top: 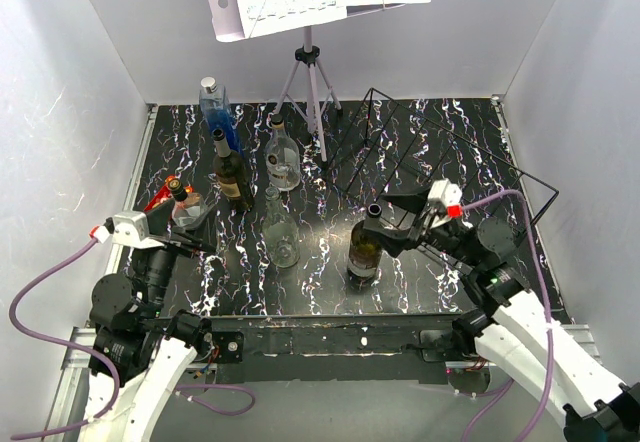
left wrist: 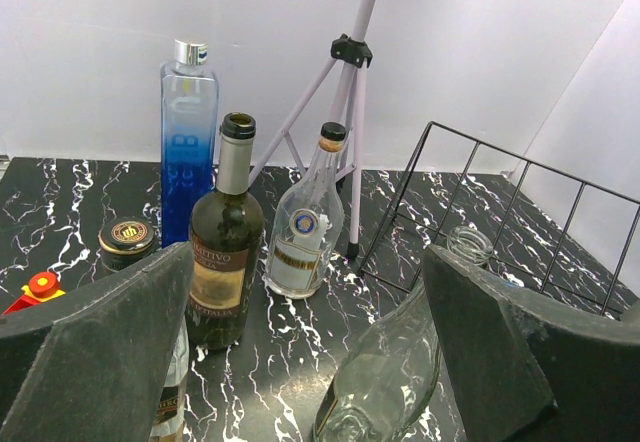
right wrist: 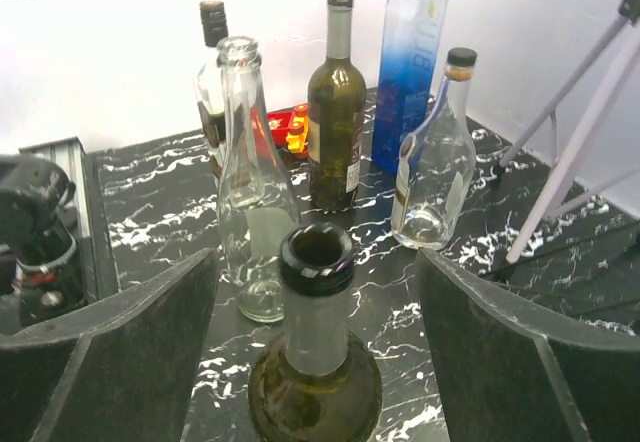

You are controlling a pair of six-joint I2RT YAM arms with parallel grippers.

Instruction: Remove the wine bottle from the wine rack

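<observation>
A dark olive wine bottle stands upright on the black marbled table, in front and to the left of the black wire wine rack. My right gripper is open, with one finger on each side of the bottle's neck, not touching it. In the right wrist view the bottle rises between the fingers, and the gripper is level with its open mouth. My left gripper is open and empty at the left. In the left wrist view it faces the standing bottles and the tripod.
A clear empty bottle stands left of the wine bottle. Behind it are a dark labelled wine bottle, a round clear bottle and a tall blue bottle. A grey tripod music stand stands at the back. Grey walls enclose the table.
</observation>
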